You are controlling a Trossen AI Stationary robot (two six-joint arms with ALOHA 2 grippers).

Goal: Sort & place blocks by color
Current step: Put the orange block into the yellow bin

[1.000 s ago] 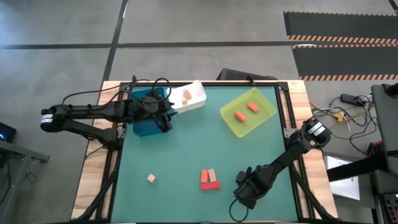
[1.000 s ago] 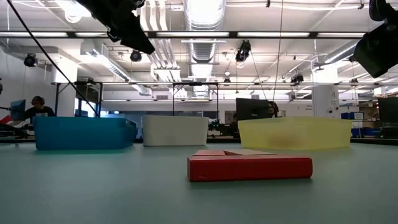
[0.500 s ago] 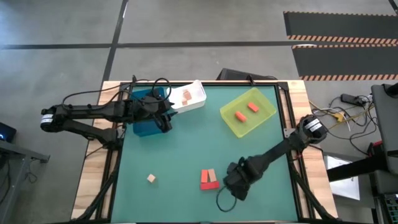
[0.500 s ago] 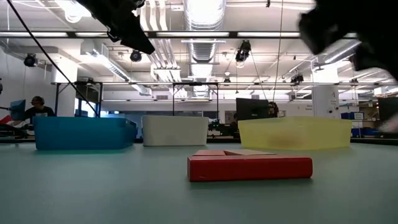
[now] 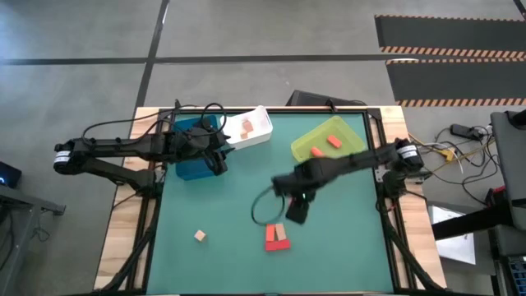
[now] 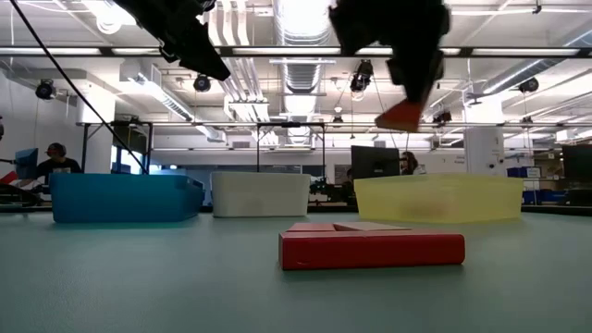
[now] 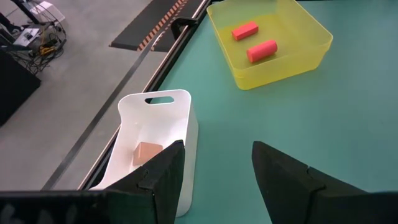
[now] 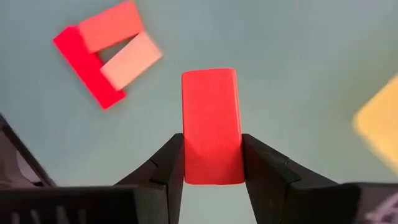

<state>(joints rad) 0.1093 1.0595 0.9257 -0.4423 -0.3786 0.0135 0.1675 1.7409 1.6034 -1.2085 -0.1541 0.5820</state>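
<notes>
My right gripper (image 5: 294, 210) hangs high over the table's middle, shut on an orange-red bar block (image 8: 210, 118), which shows under the fingers in the low view (image 6: 400, 116). Below it a cluster of red, orange and tan blocks (image 5: 277, 237) lies flat on the mat. A tan cube (image 5: 200, 236) sits alone at the near left. My left gripper (image 7: 214, 180) waits open over the blue bin (image 5: 191, 163), beside the white bin (image 7: 155, 137) that holds a tan block (image 7: 148, 152). Two orange blocks (image 7: 254, 41) lie in the yellow-green bin (image 7: 311, 46). My right gripper pinches the bar's two long sides (image 8: 188, 152) between its two fingers (image 8: 163, 171), at one end of the bar. The fingers come from above, pointing steeply down. The bar is lifted clear of the table and its free end sticks out beyond the fingertips.
The three bins stand along the far edge: blue at the left, white (image 5: 251, 127) in the middle, yellow-green (image 5: 312, 148) at the right, partly under my right arm. Open green mat (image 5: 222, 197) lies between the bins and the near blocks.
My right gripper has swung from the table's near right corner toward the middle and the far edge, rising and rolling as it went, with the bar still between its fingers. It has passed beside the block cluster, which has stayed put.
</notes>
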